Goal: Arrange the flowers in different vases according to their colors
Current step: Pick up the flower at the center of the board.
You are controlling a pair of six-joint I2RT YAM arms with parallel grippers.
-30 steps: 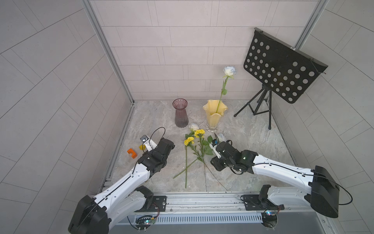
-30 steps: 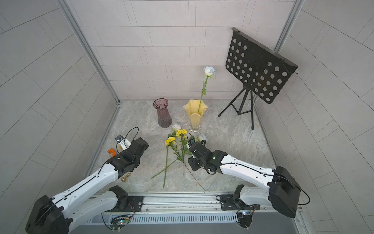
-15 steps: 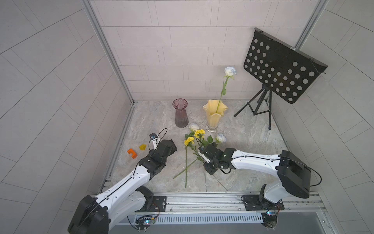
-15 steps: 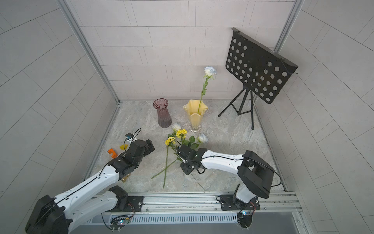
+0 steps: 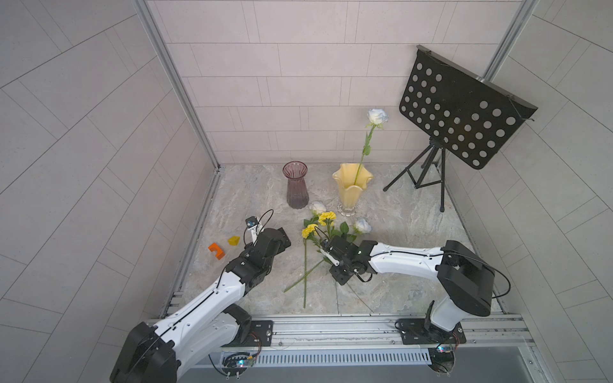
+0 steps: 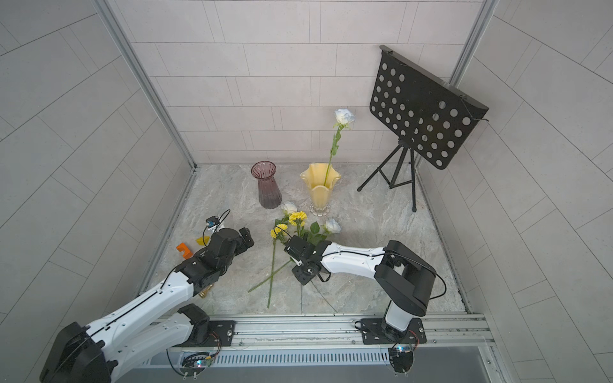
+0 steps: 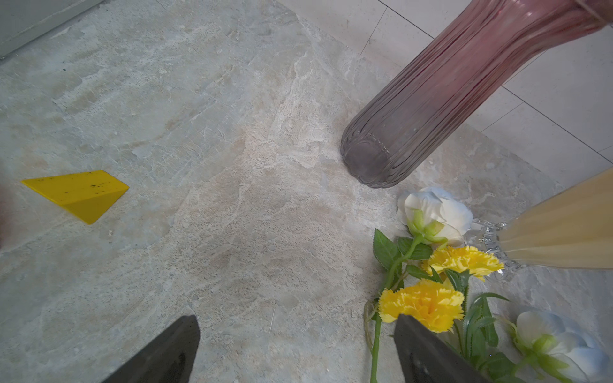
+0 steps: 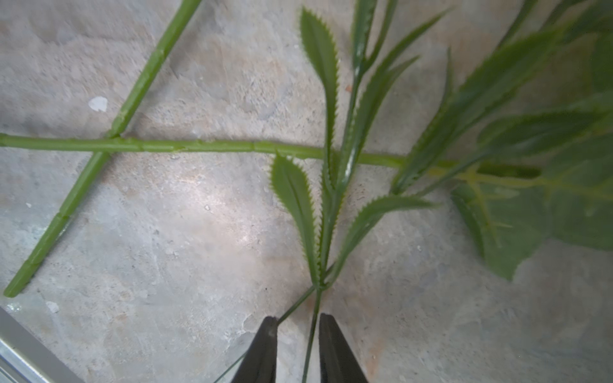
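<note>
One white rose (image 5: 377,116) stands in the cream-yellow vase (image 5: 351,189). The purple vase (image 5: 296,185) beside it holds nothing. Two yellow carnations (image 5: 327,217) and two white roses (image 5: 362,225) lie crossed on the floor in front of the vases. My right gripper (image 8: 296,320) is low over their stems (image 5: 326,257). Its jaws are narrowed to a slim gap around one thin dark-green stem (image 8: 313,318), and a second thin stem runs past the outside of one finger. My left gripper (image 7: 297,318) hovers open and empty left of the carnations (image 5: 282,237).
A black music stand (image 5: 461,112) on a tripod fills the back right. An orange block (image 5: 216,250) and a yellow block (image 5: 234,240) lie by the left wall. A small brass piece (image 6: 204,292) sits under my left arm. A metal rail (image 5: 331,326) borders the front.
My right gripper has slid left over the lying stems and its jaws have narrowed around a thin stem. My left gripper has edged towards the flowers.
</note>
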